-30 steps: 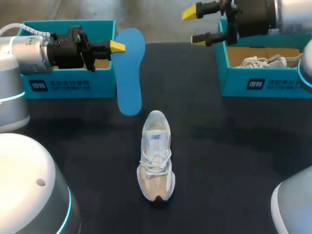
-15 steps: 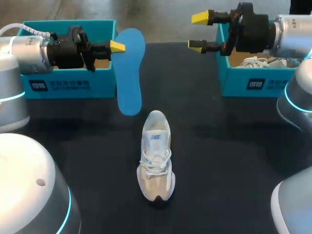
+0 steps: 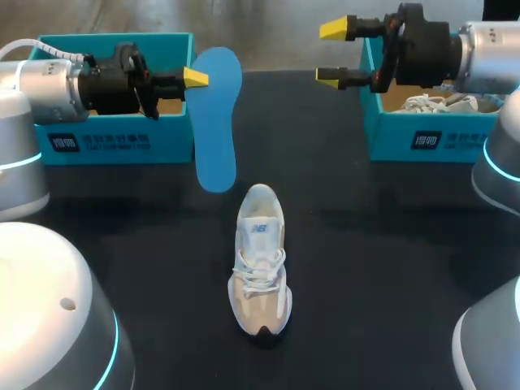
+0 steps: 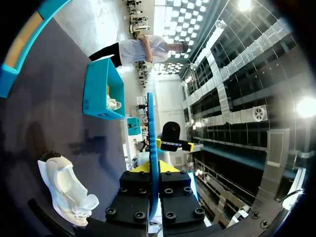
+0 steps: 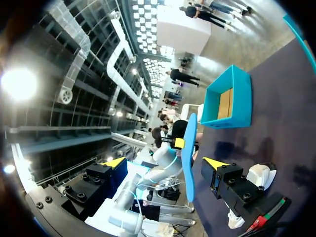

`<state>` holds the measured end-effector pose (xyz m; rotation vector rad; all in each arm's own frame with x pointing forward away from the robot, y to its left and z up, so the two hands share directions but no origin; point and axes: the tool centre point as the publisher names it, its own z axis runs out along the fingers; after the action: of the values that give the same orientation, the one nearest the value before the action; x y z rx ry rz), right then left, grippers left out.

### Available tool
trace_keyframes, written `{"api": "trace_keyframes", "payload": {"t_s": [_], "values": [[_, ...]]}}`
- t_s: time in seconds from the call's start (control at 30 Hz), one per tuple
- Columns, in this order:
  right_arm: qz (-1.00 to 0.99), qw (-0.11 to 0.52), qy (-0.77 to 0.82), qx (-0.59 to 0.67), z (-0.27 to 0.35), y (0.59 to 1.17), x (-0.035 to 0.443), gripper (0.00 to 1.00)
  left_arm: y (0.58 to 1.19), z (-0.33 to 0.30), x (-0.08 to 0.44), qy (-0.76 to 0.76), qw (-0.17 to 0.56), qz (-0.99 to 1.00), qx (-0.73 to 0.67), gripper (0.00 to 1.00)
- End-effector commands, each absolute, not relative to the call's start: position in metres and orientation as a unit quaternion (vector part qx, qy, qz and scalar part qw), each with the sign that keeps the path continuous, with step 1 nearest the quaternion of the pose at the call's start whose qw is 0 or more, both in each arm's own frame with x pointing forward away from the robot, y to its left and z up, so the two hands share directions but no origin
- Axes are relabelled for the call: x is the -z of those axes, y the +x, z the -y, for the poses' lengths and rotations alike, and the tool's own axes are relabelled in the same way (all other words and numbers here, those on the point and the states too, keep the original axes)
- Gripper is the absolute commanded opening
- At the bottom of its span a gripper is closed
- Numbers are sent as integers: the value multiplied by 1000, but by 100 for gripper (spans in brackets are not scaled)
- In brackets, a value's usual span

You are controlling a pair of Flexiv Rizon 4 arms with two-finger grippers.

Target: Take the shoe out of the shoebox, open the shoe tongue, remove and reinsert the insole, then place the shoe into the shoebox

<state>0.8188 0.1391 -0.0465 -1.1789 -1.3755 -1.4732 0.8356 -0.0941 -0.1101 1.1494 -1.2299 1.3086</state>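
A white and beige shoe [image 3: 260, 260] stands on the dark table, toe toward me. My left gripper [image 3: 195, 79] is shut on a blue insole [image 3: 215, 122], which it holds above the table beside the left shoebox [image 3: 114, 142]. In the left wrist view the insole [image 4: 152, 128] runs edge-on between the fingers of the left gripper [image 4: 154, 170], with the shoe [image 4: 66, 190] below it. My right gripper [image 3: 335, 53] hangs open and empty by the right shoebox [image 3: 431, 138]. The right gripper [image 5: 165, 163] faces the insole [image 5: 189, 153] and the shoe [image 5: 259, 175].
A second white shoe [image 3: 439, 101] lies in the right shoebox. The left shoebox [image 5: 227, 98] stands open at the back left. Bare dark table lies around the shoe on every side.
The right arm has swung, and its open gripper has shifted slightly to the right and lower. The left gripper, the insole and the shoe have not moved.
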Motion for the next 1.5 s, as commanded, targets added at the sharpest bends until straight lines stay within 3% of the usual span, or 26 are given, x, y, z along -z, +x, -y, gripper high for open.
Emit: {"api": "trace_keyframes", "payload": {"t_s": [0.03, 0.43, 1.5], "values": [[542, 392, -465, 580, -142, 820, 46, 100, 835, 94, 110, 473, 483, 505, -537, 0], [542, 392, -465, 580, -142, 820, 46, 100, 835, 94, 110, 473, 483, 505, -537, 0], [542, 392, -465, 580, -142, 820, 46, 100, 850, 99, 84, 49, 188, 630, -752, 0]]}}
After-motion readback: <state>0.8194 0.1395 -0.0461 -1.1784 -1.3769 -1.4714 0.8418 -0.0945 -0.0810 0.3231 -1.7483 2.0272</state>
